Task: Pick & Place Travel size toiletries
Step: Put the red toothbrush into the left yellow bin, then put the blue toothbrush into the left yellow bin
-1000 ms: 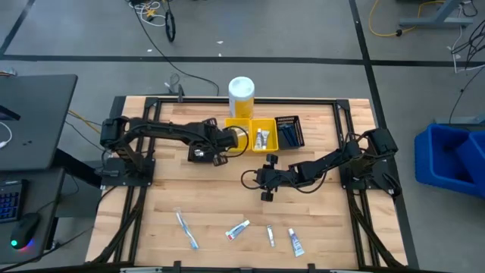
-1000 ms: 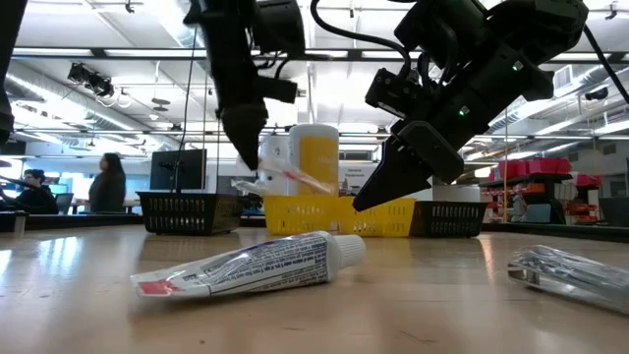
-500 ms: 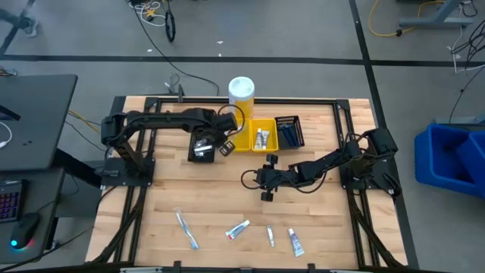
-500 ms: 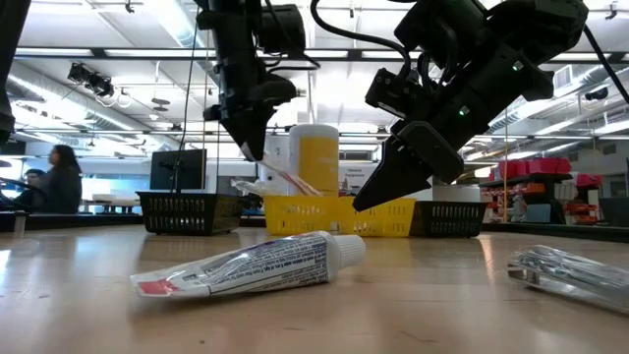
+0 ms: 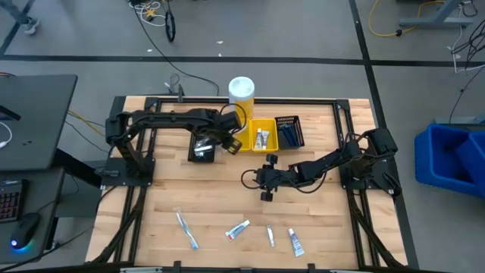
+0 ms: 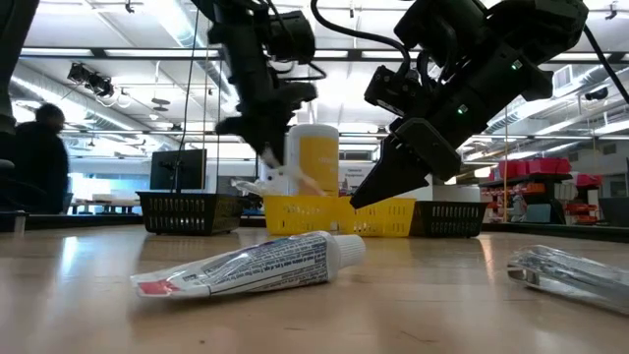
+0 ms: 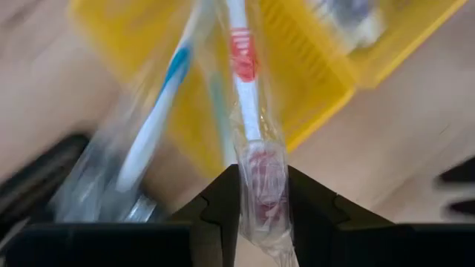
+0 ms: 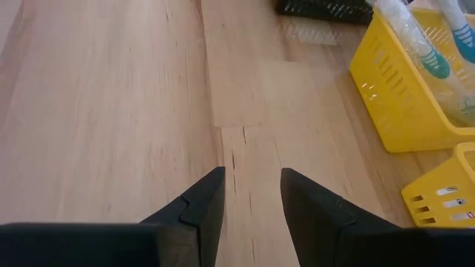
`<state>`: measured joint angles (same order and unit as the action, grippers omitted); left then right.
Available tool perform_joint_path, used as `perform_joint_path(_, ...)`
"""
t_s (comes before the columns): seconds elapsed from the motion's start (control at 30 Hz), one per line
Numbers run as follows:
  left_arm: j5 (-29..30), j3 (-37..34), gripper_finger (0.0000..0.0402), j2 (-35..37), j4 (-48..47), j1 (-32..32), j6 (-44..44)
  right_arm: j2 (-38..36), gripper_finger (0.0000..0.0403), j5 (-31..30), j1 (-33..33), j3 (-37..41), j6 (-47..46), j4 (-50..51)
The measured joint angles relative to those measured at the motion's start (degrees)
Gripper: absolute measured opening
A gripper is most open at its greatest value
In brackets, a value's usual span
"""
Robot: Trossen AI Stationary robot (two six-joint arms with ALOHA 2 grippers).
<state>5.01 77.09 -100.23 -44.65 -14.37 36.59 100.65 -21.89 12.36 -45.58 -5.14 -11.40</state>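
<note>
- Nearest the table's front edge lie four loose toiletries in a row: a blue toothbrush (image 5: 186, 230), a toothpaste tube (image 5: 238, 230) with a red end, a small silvery piece (image 5: 270, 236), and a second white tube (image 5: 295, 243)
- In the low view the toothpaste tube (image 6: 251, 265) lies flat on the wood, with a clear-wrapped item (image 6: 570, 275) off to its side
- The right gripper (image 5: 267, 182) hangs over bare table mid-way back, its fingers (image 8: 194, 208) spread apart with nothing between them
- The left gripper (image 5: 229, 144) is at the near-left edge of the yellow bins (image 5: 258, 135); its fingers (image 7: 215, 208) are pinching a red-handled toothbrush (image 7: 249, 111) in clear wrap
- A blue toothbrush (image 7: 152, 133) in wrap lies beside it in the yellow bin
- A black bin (image 5: 289, 130) sits right of the yellow ones, another black bin (image 5: 201, 148) left
- Farthest back stands a white-and-yellow container (image 5: 242, 96)
</note>
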Motion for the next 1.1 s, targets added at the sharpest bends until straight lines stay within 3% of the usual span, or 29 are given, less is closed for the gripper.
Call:
perform_joint_path(0.53, -0.1, 0.1, 0.0164, -0.2, 3.7, -0.9, -0.5, 0.0, 0.014, 0.0, 0.0, 0.0, 0.0, 0.0)
perform_joint_path(0.73, -3.2, 0.1, 0.0168, -0.2, 9.3, -0.9, -8.0, 0.0, 0.014, 0.0, 0.0, 0.0, 0.0, 0.0)
perform_joint_path(0.87, -6.4, 0.1, 0.0161, 0.6, 5.7, -0.3, -12.4, 0.0, 0.014, 0.0, 0.0, 0.0, 0.0, 0.0)
perform_joint_path(0.93, -2.9, 0.1, 0.0156, 1.6, 3.2, 1.3, -15.0, 0.0, 0.0141, 0.0, 0.0, 0.0, -0.1, -0.2)
perform_joint_path(1.1, 13.2, 0.1, 0.0148, 5.5, -5.4, 7.4, -16.2, 0.0, 0.015, 0.0, 0.0, 0.0, -1.5, -0.6)
